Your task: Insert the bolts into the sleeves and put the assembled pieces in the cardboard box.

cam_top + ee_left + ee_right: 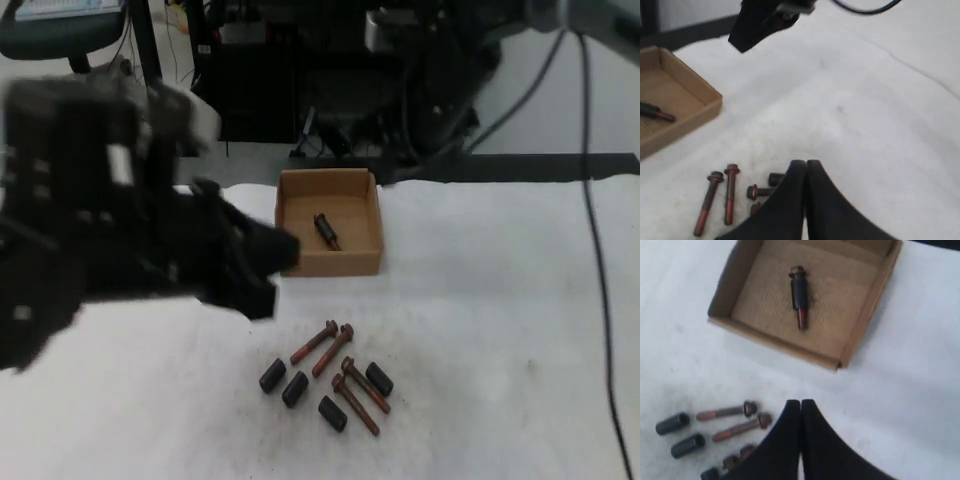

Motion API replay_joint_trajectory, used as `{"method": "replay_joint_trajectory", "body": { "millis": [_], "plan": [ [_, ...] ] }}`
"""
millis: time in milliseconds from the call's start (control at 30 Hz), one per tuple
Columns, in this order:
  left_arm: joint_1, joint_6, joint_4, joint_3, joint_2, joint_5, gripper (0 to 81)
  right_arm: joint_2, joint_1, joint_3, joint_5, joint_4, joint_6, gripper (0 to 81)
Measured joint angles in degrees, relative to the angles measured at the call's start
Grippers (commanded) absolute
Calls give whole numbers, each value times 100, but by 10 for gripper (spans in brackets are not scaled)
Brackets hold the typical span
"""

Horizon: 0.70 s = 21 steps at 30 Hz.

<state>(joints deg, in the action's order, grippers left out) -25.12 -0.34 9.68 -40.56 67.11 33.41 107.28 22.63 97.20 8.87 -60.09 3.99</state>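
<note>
The brown cardboard box (760, 300) holds one sleeved bolt (799, 292); four rusty bolts (332, 350) and four black sleeves (294, 388) remain beside it. My left claw (806, 167) and right claw (801, 407) are clenched, empty.

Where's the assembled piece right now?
The assembled piece lies on the floor of the cardboard box, beyond the loose bolts in the high view.
</note>
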Motion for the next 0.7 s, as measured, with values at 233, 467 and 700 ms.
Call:
{"method": "replay_joint_trajectory", "body": {
  "millis": [233, 467, 700],
  "plan": [
    [-235, 85, 444, -774, 1569, -204, 3, -1496, -32, -1783, -6, 287, -5, 3],
    [-250, 584, 1353, -2289, 2913, -637, 3, -3221, -32, -3057, -6, 500, 95, 3],
    [-432, 1441, 3850, -4283, 4390, -1100, 92, -4481, -32, -3895, -6, 523, 139, 3]
  ]
}}
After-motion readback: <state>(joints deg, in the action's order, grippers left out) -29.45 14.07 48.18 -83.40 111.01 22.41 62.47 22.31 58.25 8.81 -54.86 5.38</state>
